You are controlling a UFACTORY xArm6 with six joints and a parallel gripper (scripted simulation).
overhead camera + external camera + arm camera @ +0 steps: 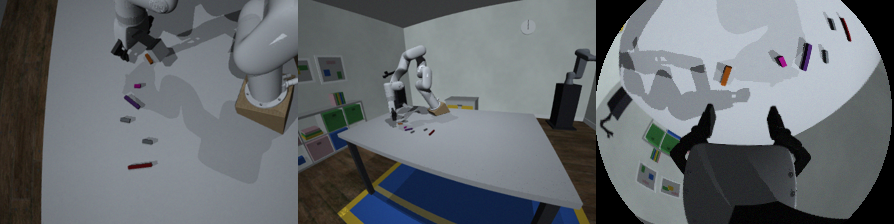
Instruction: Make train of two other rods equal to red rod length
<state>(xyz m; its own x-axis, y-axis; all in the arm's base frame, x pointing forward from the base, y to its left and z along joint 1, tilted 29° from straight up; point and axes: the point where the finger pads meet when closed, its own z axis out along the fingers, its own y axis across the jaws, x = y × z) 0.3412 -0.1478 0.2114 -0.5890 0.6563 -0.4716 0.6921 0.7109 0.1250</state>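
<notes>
Several rods lie flat on the grey table. From the arm outward they are an orange rod, a magenta rod, a purple rod, two grey rods and a red rod. All lie apart from one another. My gripper is open and empty, just left of the orange rod and close above the table.
The arm's wooden base block stands at the right. The table's left edge borders a wooden floor. The arm's links hang over the top of the top view.
</notes>
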